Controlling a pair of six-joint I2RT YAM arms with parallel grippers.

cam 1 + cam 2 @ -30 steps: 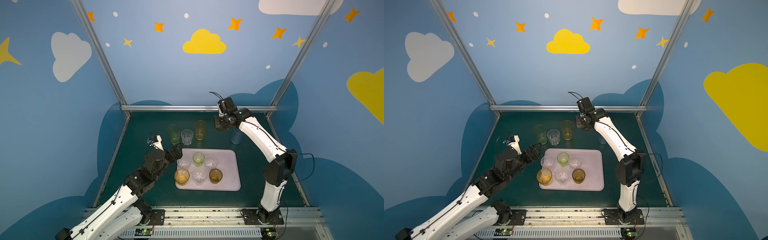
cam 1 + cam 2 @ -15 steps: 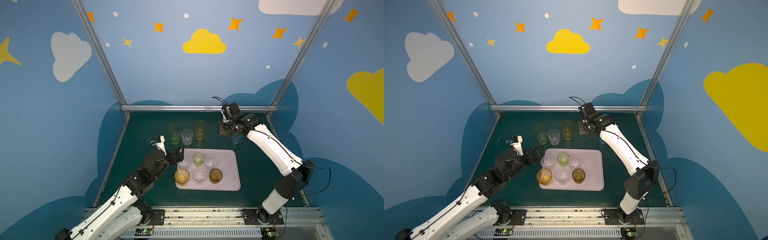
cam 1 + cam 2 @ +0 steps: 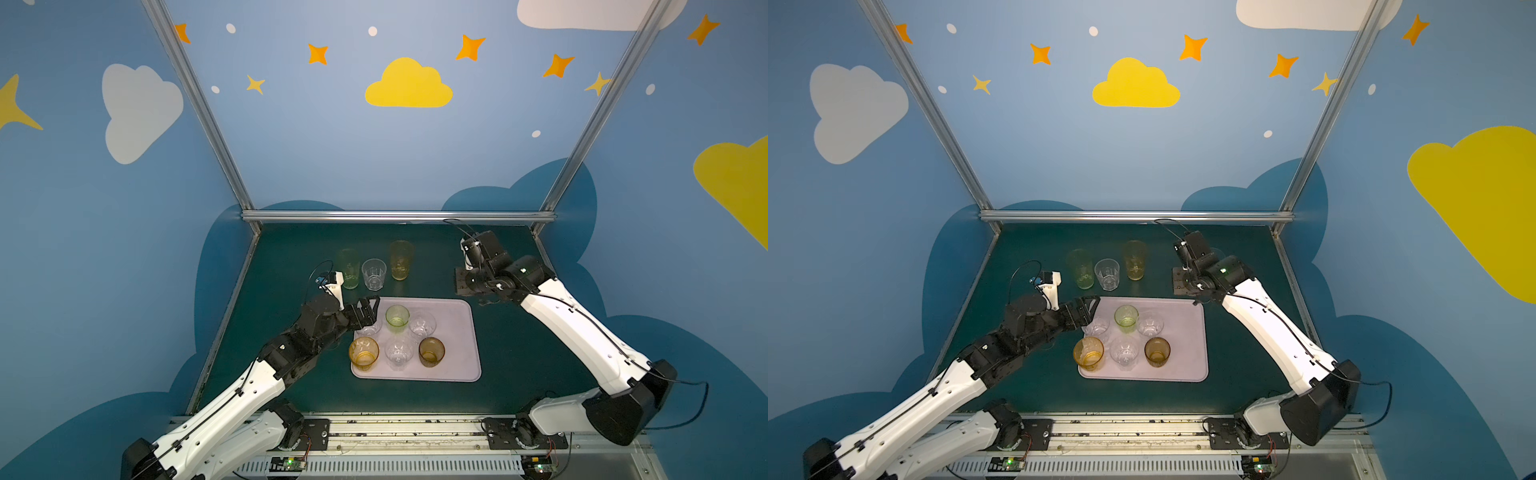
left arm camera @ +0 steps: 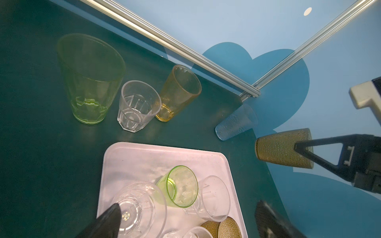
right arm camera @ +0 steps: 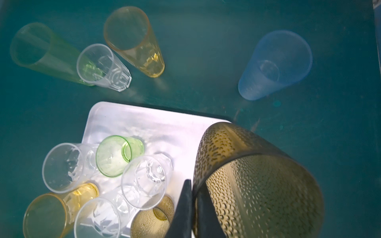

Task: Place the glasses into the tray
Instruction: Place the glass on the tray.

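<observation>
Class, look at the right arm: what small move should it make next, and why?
Probably carry the brown dimpled glass over the bare right side of the tray and lower it: the right gripper pinches its rim, holding it up near the tray's far corner.

A dark green table (image 3: 291, 257) sits inside blue walls (image 3: 332, 158) painted with a yellow cloud (image 3: 408, 85) and orange stars (image 3: 318, 54); a metal rail (image 3: 395, 216) runs along its back edge.

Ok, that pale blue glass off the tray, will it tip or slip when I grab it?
Probably tippy: the pale blue glass is tall and narrows to a small base. Its pebbled wall should resist slipping between the pads.
</observation>
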